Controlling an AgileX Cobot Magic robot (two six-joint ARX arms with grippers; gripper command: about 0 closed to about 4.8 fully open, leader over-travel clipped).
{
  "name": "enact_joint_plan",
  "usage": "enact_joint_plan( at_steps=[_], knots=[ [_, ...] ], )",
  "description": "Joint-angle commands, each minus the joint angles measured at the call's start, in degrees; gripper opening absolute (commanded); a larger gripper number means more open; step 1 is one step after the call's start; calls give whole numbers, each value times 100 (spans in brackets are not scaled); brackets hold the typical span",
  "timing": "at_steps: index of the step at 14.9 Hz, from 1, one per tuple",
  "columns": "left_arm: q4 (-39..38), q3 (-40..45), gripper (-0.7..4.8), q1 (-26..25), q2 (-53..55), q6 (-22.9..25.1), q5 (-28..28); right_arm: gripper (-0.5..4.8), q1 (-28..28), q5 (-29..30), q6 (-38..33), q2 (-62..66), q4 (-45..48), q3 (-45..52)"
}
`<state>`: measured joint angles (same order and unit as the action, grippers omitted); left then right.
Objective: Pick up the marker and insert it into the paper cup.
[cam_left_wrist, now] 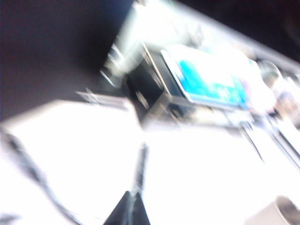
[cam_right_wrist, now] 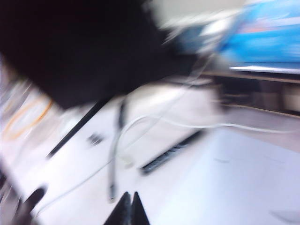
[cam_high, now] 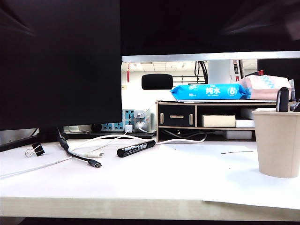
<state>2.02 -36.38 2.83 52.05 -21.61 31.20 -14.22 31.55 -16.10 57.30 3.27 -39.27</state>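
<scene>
White was the surface [cam_high: 154,183], and the marker [cam_high: 136,149] was seen lying flat on it, well apart from the paper cup [cam_high: 277,143], which stood upright at the far right edge of the exterior view. Nothing was gripping the marker. Between the marker and the black monitor [cam_high: 61,65] a black cable [cam_high: 77,157] with a metal plug and a white cable [cam_high: 93,154] were sprawled, and a binder clip [cam_high: 34,150] sat further out on that side. Behind the marker a small black drawer shelf [cam_high: 177,115] could be made out, with a blue wipes pack [cam_high: 210,92] laid on top of it.

Both wrist views were badly smeared. In the left wrist view the left claw [cam_left_wrist: 127,211] showed as a dark wedge, with the marker [cam_left_wrist: 140,168] as a blurry dark streak just ahead of it; whether the tips were together couldn't be told through the blur. In the right wrist view the right claw [cam_right_wrist: 127,211] was pinched closed on nothing, tips meeting, with the marker [cam_right_wrist: 171,152] lying ahead of it on the surface.
</scene>
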Motion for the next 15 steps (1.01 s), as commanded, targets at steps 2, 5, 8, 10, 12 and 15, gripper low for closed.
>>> enact_joint_plan(
  at_steps=[2,5,8,10,12,15],
  knots=[
    [-33,-149,-5,916,656,310,-605,-6,-780,35,262,1967,-105,-1335],
    [-299,-151,-5,1239,817,426,-918,-6,-975,122,286,3106,-514,-2262],
    [-752,-149,-5,1252,841,664,-1217,-6,-1069,286,330,3910,-826,-2988],
    [-846,-149,-5,1250,846,669,-1296,-6,-1169,293,326,4273,-955,-3322],
    [-859,-149,-5,1252,846,662,-1300,-6,-1318,170,328,4631,-1084,-3665],
    [-874,-149,-5,1250,841,667,-1305,-6,-1482,-101,326,4944,-1123,-3875]
  ],
)
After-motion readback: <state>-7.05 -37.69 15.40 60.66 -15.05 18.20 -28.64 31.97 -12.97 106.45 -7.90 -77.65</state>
